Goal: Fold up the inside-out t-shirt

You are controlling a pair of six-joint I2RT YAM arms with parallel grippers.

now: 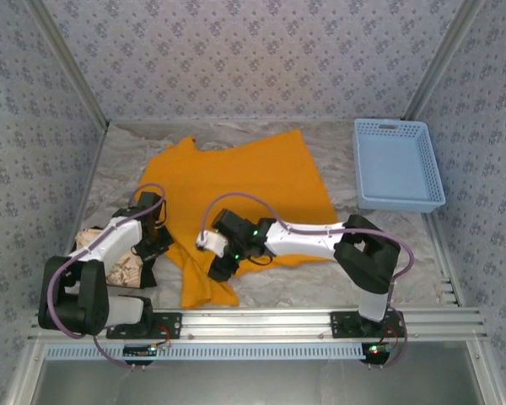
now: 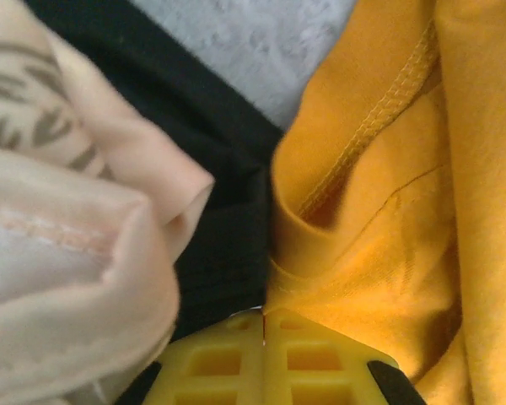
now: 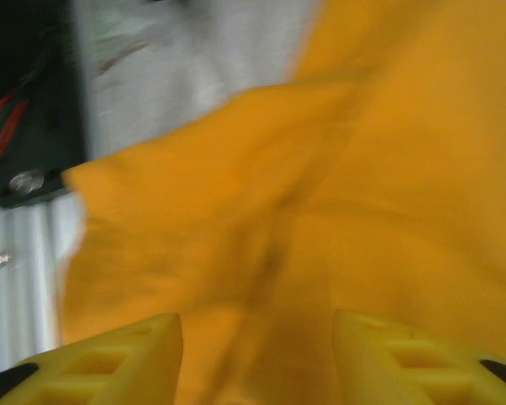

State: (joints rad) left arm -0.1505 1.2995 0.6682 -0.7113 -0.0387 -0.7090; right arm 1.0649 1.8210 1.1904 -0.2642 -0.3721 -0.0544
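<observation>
The orange-yellow t-shirt [image 1: 244, 181] lies spread across the middle of the table, with a narrow flap reaching toward the near edge. A stitched hem runs along the t-shirt [image 2: 379, 211] in the left wrist view. My left gripper [image 1: 158, 244] is at the shirt's left edge. Its yellow fingers [image 2: 312, 363] are pressed together, with a fold of the orange cloth pinched at their tips. My right gripper [image 1: 221, 267] hovers low over the shirt's near-left part. It is open, its fingers [image 3: 118, 359] wide apart, with orange fabric [image 3: 320, 211] lying below the gap.
A beige cloth [image 1: 110, 257] with dark line drawing and a black edge [image 2: 211, 186] lies bunched right beside the left gripper. A light blue basket [image 1: 398, 164] stands at the back right. Crinkled white sheeting [image 1: 388, 253] covers the table; patterned walls enclose it.
</observation>
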